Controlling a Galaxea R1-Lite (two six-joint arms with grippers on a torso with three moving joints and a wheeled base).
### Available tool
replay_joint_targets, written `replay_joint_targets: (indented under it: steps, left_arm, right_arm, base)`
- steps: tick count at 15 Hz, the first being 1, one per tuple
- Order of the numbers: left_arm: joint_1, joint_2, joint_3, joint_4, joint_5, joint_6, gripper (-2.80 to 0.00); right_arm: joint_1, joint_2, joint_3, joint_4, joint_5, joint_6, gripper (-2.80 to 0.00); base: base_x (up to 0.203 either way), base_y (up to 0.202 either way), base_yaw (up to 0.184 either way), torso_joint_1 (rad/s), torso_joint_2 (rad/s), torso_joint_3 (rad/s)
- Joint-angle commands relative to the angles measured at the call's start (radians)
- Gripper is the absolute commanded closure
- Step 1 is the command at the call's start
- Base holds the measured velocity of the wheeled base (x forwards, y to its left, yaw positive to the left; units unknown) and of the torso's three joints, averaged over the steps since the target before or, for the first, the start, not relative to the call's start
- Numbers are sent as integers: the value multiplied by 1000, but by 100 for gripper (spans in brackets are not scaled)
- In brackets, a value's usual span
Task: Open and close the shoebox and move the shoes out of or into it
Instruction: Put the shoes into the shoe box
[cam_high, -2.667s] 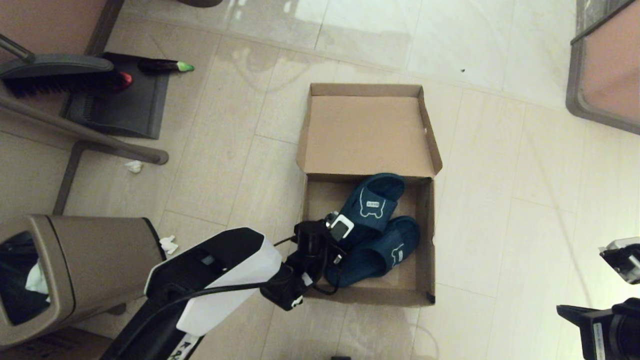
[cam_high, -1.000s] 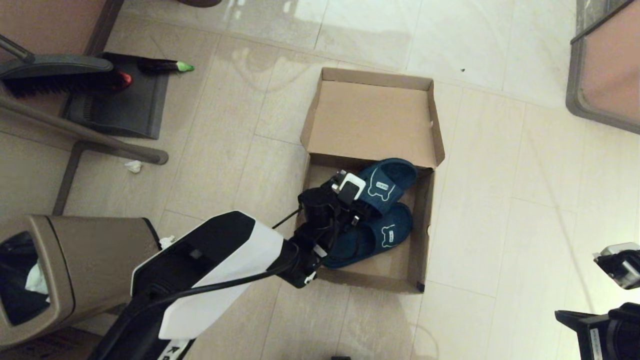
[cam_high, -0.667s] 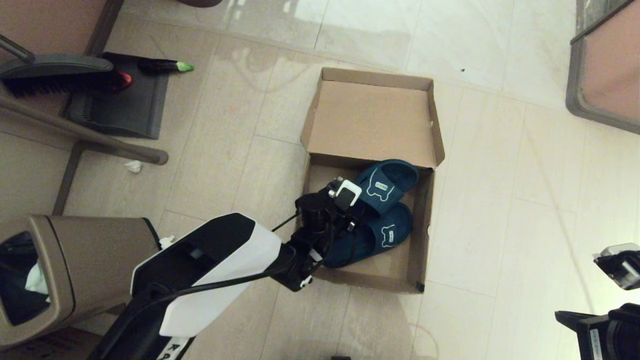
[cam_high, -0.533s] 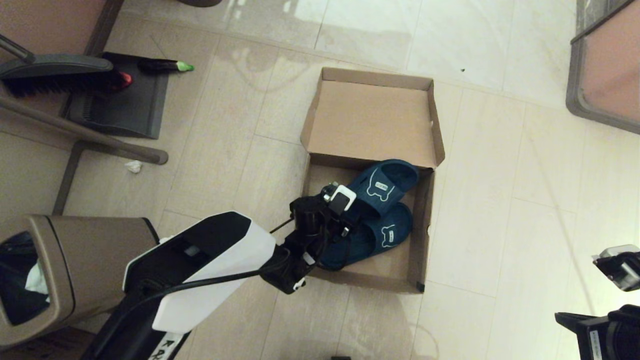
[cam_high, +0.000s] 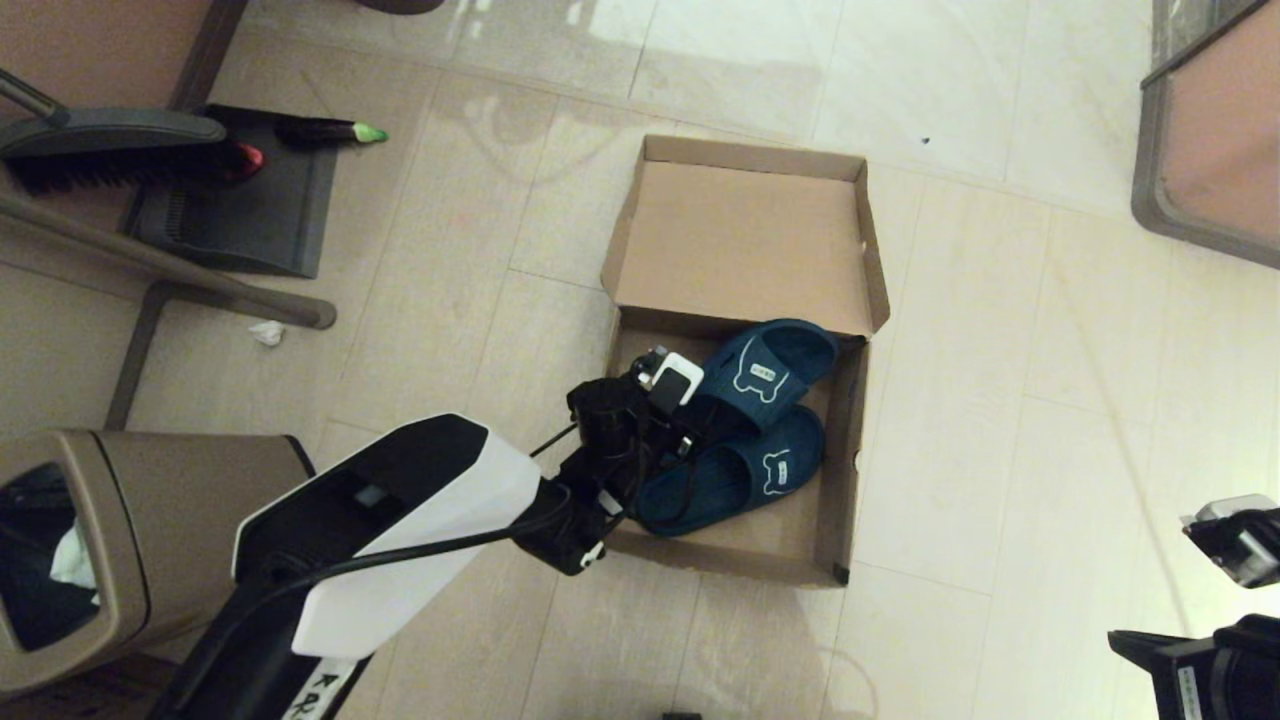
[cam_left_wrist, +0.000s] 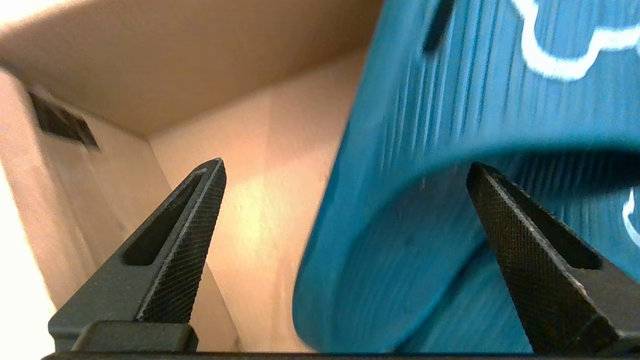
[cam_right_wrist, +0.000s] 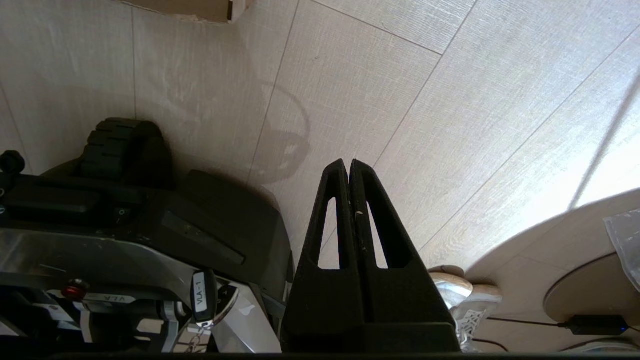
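Head view shows both shoes (cam_high: 745, 440) inside the open shoebox (cam_high: 745, 230); only the left wrist view shows the left gripper (cam_left_wrist: 345, 170) jaws wide around one heel (right gripper (cam_right_wrist: 348, 167) jaws closed, over the floor)

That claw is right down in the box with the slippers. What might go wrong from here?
The open left claw straddles only the edge of one teal slipper, so a grip there might slip. That slipper leans on the other slipper, which may shift. The arm could also nudge the shoebox.
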Motion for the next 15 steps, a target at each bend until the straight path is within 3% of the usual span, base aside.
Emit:
replay_joint_targets:
  steps: [1, 15]
  left_arm:
    - [-1, 26, -14, -27, 3, 3, -280]
    - [-10, 72, -134, -38, 9, 3, -280]
  right_arm:
    - [1, 2, 1, 0, -1, 0, 0]
    - [1, 3, 5, 1, -1, 0, 0]
  base:
    - [0, 0, 0, 0, 0, 0]
    - [0, 0, 0, 0, 0, 0]
